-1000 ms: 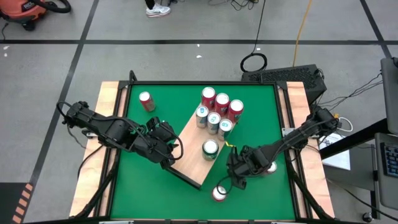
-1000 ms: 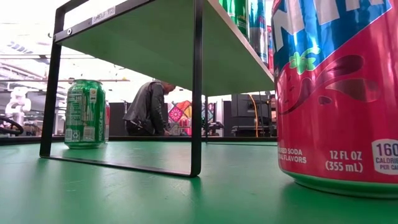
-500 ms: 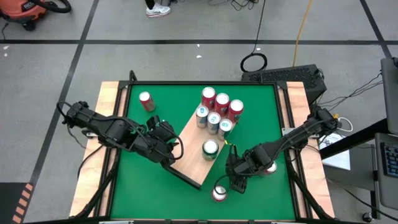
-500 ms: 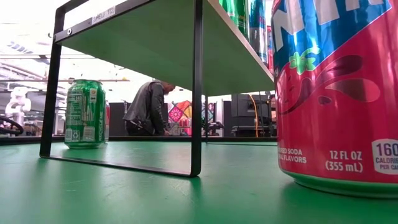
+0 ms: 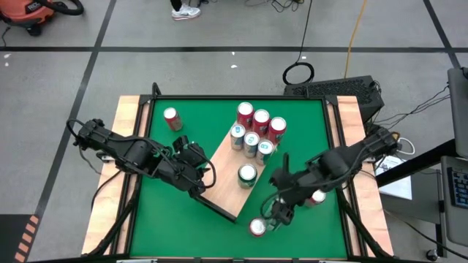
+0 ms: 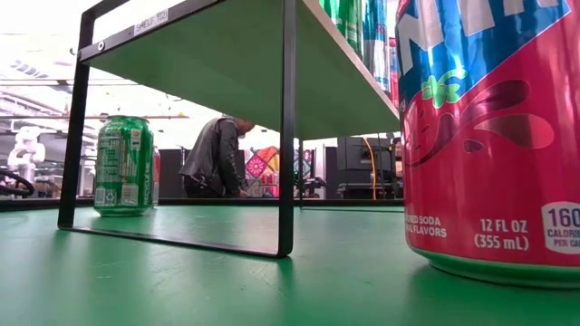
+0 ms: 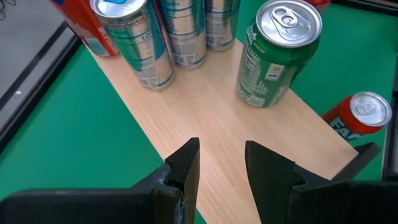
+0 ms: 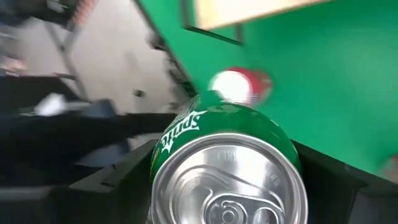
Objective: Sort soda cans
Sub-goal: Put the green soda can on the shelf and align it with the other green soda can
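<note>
Right arm (image 5: 344, 162) now farther forward over green table (image 5: 175, 212), person (image 6: 213, 156) behind

The high view looks straight down on my whole table (image 5: 157, 208); the low view sits at mat level, facing the room. My left wrist view shares the wooden board (image 7: 217, 130) with it, close up.

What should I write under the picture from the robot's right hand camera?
Right gripper clutching a green soda can, red can beyond.
</note>
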Motion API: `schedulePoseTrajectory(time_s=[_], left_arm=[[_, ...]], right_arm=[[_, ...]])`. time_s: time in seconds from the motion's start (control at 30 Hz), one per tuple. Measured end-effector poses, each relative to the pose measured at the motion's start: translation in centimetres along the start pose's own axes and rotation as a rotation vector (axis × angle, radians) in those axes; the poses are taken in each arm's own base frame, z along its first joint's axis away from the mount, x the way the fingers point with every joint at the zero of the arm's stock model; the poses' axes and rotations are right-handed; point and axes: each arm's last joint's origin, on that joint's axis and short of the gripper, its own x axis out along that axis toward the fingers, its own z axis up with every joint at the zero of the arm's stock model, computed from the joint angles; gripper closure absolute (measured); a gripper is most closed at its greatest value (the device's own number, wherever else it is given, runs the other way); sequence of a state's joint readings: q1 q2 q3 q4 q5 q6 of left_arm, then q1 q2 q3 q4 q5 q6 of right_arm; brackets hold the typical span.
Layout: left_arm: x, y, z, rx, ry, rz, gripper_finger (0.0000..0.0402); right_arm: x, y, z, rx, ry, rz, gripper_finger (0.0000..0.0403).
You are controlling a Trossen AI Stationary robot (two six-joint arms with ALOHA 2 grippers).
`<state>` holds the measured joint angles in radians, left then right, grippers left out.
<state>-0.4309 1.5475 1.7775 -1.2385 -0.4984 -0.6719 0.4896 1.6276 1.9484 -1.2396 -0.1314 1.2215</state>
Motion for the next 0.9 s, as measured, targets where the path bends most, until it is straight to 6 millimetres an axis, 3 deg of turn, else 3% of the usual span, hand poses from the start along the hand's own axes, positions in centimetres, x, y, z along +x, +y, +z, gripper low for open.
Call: schedulePoseTrajectory(time_s=[0.3, 0.57, 0.7, 0.9], left_arm=[[-0.3, -0.3, 0.4, -0.025, 0.004, -0.078, 0.0279], [-1.4, -1.3, 1.9, -0.113, -0.066, -0.343, 0.0273], [-3.3, -1.1, 3.2, -0.155, -0.217, -0.46, 0.0235], [-6.7, 0.2, 4.2, -0.153, -0.389, -0.571, 0.0124]], right_arm=[[-6.0, 2.2, 0.1, 0.021, -0.113, 0.204, 0.011], [-9.6, 3.5, 0.6, -0.013, -0.263, 0.385, 0.011], [-10.1, 3.7, 1.3, -0.003, -0.35, 0.416, 0.011], [-10.3, 3.2, 2.5, 0.027, -0.45, 0.381, 0.011]])
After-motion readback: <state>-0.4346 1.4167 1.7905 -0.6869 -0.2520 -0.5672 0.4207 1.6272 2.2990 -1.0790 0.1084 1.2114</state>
